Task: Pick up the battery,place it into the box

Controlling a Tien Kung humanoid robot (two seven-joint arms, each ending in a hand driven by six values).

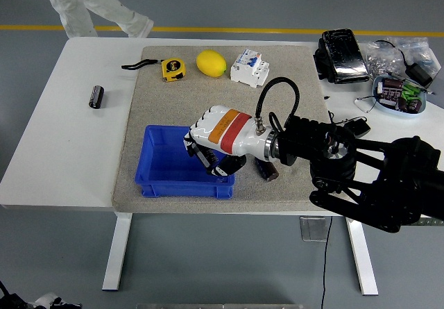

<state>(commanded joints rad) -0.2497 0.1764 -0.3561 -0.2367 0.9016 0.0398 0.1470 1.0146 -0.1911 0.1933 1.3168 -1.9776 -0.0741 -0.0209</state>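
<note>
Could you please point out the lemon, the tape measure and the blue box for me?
lemon (211,63), head view, middle of its yellow skin.
tape measure (173,69), head view, its yellow case.
blue box (182,188), head view, its near wall.
</note>
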